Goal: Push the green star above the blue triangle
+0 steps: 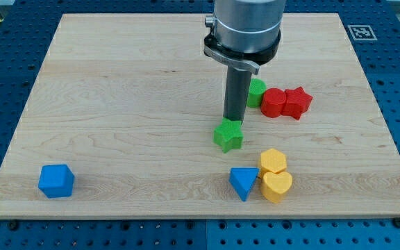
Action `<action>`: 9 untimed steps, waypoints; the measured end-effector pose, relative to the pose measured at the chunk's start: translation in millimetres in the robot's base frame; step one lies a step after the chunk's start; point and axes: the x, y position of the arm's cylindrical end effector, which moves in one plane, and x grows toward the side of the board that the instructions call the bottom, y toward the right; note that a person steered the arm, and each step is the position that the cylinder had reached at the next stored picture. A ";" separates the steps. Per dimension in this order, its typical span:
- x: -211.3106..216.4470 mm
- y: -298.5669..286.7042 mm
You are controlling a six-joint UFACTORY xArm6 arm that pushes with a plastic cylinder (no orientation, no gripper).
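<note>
The green star (228, 135) lies on the wooden board, a little right of centre. The blue triangle (243, 182) lies below it and slightly to the view's right, near the board's bottom edge. My tip (233, 119) stands at the star's upper edge, touching or almost touching it from the view's top. The rod hangs from the arm's grey body (247, 28) at the view's top.
A yellow hexagon (273, 161) and a yellow heart (277, 186) sit just right of the blue triangle. A green round block (256, 91), a red round block (273, 103) and a red star (297, 102) cluster right of the rod. A blue cube (55, 180) lies at bottom left.
</note>
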 end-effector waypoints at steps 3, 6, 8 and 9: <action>6.5 -18.3; 25.2 -42.2; 44.6 -47.4; 53.5 -43.2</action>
